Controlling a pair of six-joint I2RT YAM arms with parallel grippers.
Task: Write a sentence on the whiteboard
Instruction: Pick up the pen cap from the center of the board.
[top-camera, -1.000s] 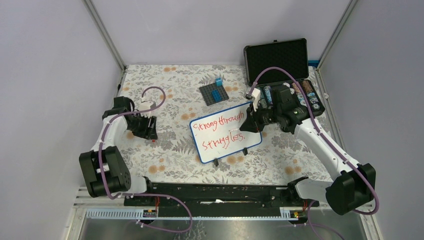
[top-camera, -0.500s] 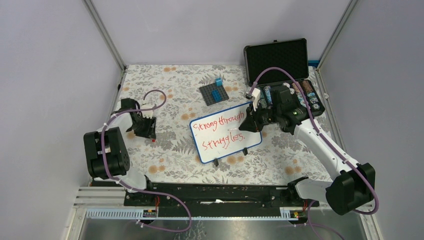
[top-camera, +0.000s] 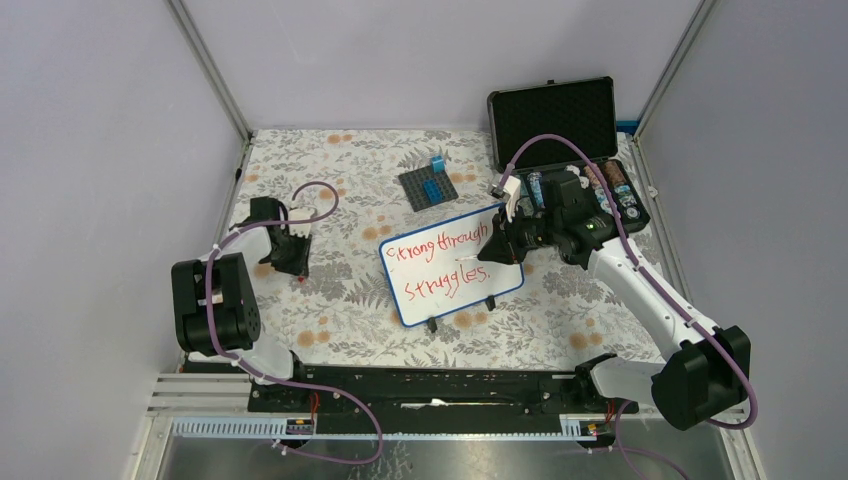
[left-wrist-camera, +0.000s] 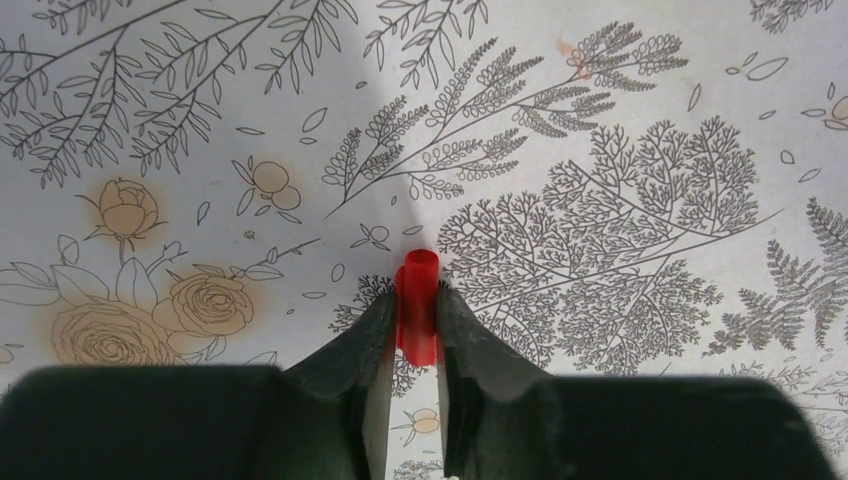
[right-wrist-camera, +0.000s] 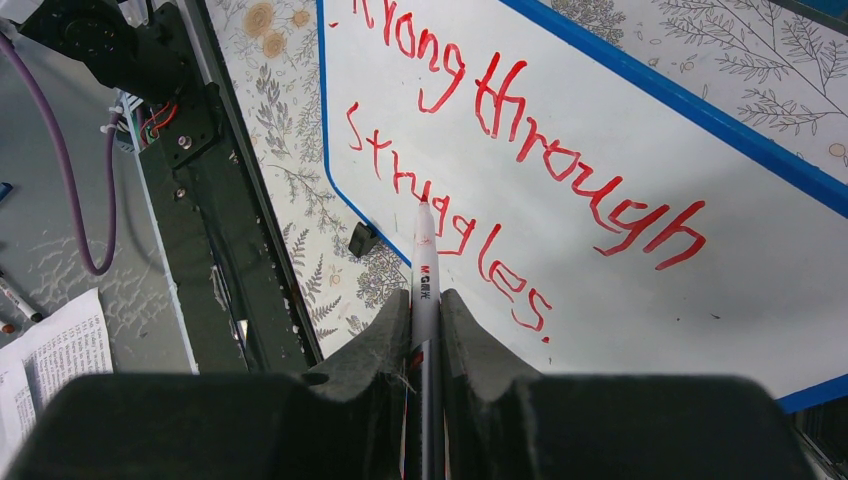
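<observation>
The whiteboard (top-camera: 450, 264) with a blue rim lies mid-table and reads "Strong through struggles." in red; it also shows in the right wrist view (right-wrist-camera: 620, 180). My right gripper (top-camera: 497, 246) (right-wrist-camera: 425, 300) is shut on a white marker (right-wrist-camera: 424, 265) whose red tip hangs over the word "struggles". My left gripper (top-camera: 296, 265) (left-wrist-camera: 417, 310) is shut on the red marker cap (left-wrist-camera: 417, 300) low over the floral cloth at the left.
An open black foam-lined case (top-camera: 565, 140) with small items stands at the back right. A dark grey plate with blue bricks (top-camera: 428, 186) lies behind the board. The arm rail (top-camera: 430, 385) runs along the near edge.
My left arm has folded back toward its base and the gripper with the cap has come down closer to the table. The right arm and marker have barely moved.
</observation>
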